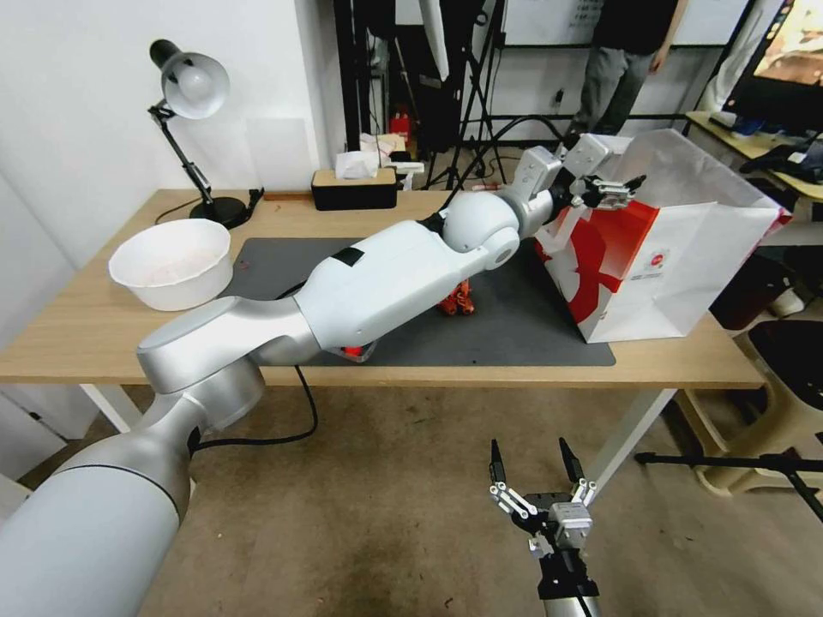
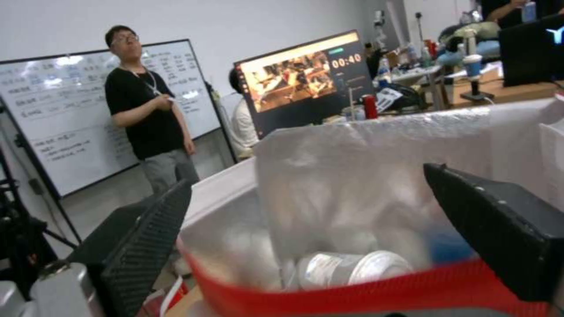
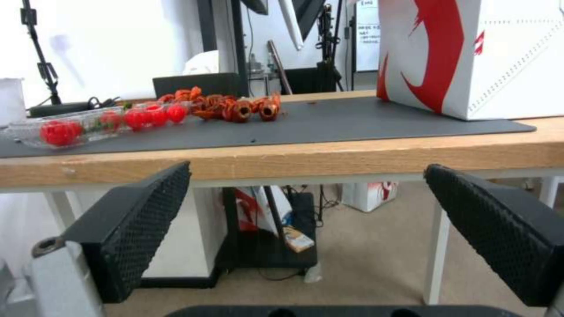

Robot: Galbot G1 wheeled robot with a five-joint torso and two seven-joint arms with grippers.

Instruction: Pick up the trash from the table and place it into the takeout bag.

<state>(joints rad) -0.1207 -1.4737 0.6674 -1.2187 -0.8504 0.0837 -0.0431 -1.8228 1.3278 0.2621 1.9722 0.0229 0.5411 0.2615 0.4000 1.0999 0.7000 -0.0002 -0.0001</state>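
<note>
- table: light wood; dark mat under the left gripper
- bag just beyond it; bowl, lamp well to the left

The takeout bag is white with a broad red swirl and a small red logo. The mat is dark grey on the light-wood table. The bowl is white. Black, diamond-textured pads line the right gripper's fingers.
</note>
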